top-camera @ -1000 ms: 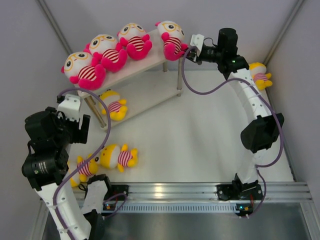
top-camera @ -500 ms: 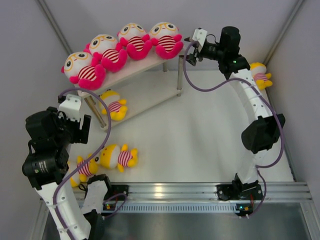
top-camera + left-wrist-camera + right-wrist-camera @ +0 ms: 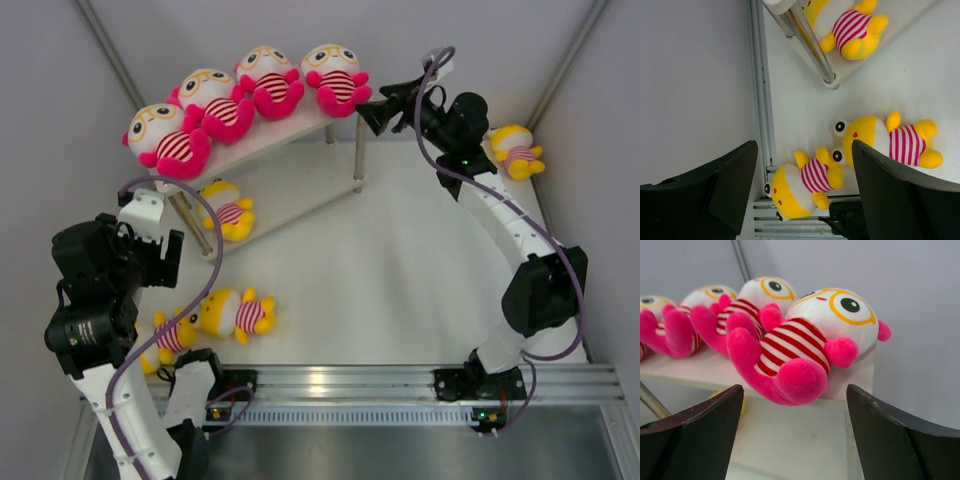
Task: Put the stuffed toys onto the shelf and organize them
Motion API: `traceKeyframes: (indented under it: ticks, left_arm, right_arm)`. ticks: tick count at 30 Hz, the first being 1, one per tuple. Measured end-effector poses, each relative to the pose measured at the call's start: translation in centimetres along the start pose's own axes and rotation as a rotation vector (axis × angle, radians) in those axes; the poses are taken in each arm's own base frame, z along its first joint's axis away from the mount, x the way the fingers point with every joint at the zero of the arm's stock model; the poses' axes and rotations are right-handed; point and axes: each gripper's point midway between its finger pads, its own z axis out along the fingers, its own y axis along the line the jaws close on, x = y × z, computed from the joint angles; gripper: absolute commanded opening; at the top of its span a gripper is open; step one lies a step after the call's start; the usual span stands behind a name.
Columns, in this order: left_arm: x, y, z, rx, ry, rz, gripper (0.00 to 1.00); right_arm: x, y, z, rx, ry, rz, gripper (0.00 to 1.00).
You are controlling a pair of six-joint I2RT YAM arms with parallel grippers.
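While the right gripper [image 3: 372, 115] hangs empty, fingers apart, off the right end of the shelf [image 3: 285, 127], a pink doll [image 3: 336, 76] lies there, just ahead.

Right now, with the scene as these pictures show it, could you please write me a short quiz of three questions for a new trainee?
1. How many pink dolls lie on the shelf's top board?
2. True or false: the jaws of the right arm are shut on a doll.
3. The two yellow dolls seen between the jaws in the left wrist view lie: A) on the table; B) on the top board; C) inside a box.
Key: 1) four; 2) false, they stand open and empty; 3) A.
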Motion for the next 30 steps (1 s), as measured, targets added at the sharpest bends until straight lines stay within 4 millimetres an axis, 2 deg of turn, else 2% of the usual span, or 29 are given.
traceKeyframes:
  ticks: [1,7,12,15,17,18,19,22,26,29,30]
  left_arm:
    - [0.0,0.0,0.0,0.000,0.000,0.000,0.82]
    - [0.0,-0.1,0.0,0.005,-0.002,0.000,0.82]
    - [0.2,-0.2,0.1,0.009,0.005,0.003,0.82]
    - [0.3,-0.3,0.1,0.015,0.010,0.006,0.82]
    - [0.3,-0.3,0.1,0.018,0.012,0.007,0.82]
    - [0.4,-0.4,0.1,0.020,0.014,0.007,0.82]
    - [0.5,-0.4,0.1,0.023,0.016,0.007,0.82]
    - [0.6,-0.6,0.1,0.030,0.023,0.007,0.82]
    - [0.7,-0.6,0.1,0.033,0.026,0.012,0.82]
    - [0.7,-0.7,0.1,0.034,0.027,0.014,0.82]
    - [0.7,-0.7,0.1,0.035,0.027,0.014,0.82]
  right_arm:
    - [-0.2,0.2,0.2,0.020,-0.019,0.061,0.78]
    - [-1.7,0.9,1.8,0.055,-0.157,0.334,0.76]
    - [-0.6,0.4,3.7,0.106,-0.171,0.391,0.75]
    - [0.7,0.3,4.3,0.153,-0.146,0.414,0.74]
    - [1.1,0.0,4.4,0.185,-0.141,0.416,0.65]
    - [1.3,-0.1,4.4,0.197,-0.139,0.413,0.57]
    - [1.4,-0.3,4.4,0.208,-0.138,0.413,0.42]
    - [1.9,-0.7,4.6,0.229,-0.121,0.402,0.25]
    - [1.8,-1.2,5.5,0.231,-0.095,0.351,0.23]
    - [0.8,-1.4,7.0,0.203,-0.059,0.285,0.21]
    - [-0.1,-1.6,7.8,0.179,-0.058,0.256,0.21]
